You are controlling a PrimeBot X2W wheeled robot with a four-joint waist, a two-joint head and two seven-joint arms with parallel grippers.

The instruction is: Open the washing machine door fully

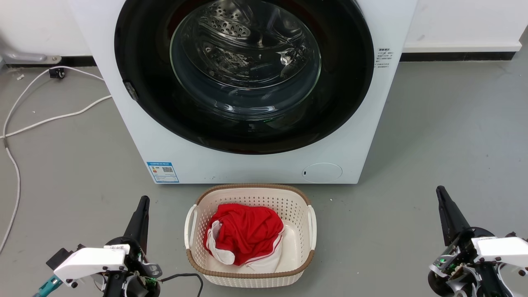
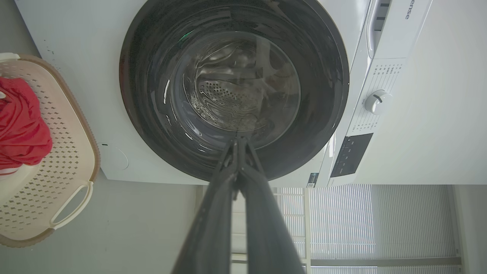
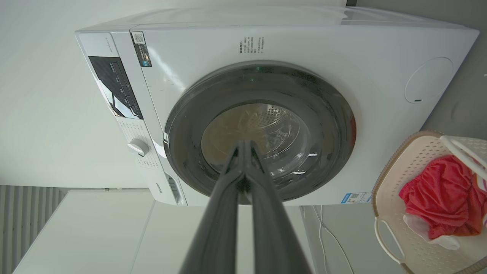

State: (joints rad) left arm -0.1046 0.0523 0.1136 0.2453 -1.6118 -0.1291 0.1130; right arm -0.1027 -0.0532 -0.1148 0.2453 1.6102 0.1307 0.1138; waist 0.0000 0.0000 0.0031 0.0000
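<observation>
**Door.** The door (image 1: 244,70) is closed and sits flush in the front of the machine (image 1: 247,169). It spans nearly the full width of the front panel. The perforated steel drum (image 1: 231,24) is visible through the glass bowl. A small catch (image 1: 131,90) sits on the left rim of the door.

**Left hand.** The left hand (image 1: 143,202) is at the lower left of the head view, above the floor (image 1: 433,144). Its fingers are pressed together to a narrow point and hold nothing.

**Right hand.** The right hand (image 1: 440,192) is at the lower right of the head view. It is likewise narrow, with the fingers meeting at the tips, and it is empty.

Both hands point toward the machine and are well apart from the door. In each wrist view, the joined fingertips line up in front of the glass.

**Surroundings.**
- A basket (image 1: 251,189) stands on the floor just in front of the machine, below the door and between the two hands.
- The basket holds a red garment (image 1: 245,233) with white trim.
- A white cable (image 1: 41,119) lies on the floor to the left of the machine.
- The front panel carries a blue label (image 1: 163,172) at the lower left and a round flap (image 1: 322,172) at the lower right.
- The left wrist view shows a white dial (image 2: 376,102) and a dark display (image 2: 352,154) on the control strip.
</observation>
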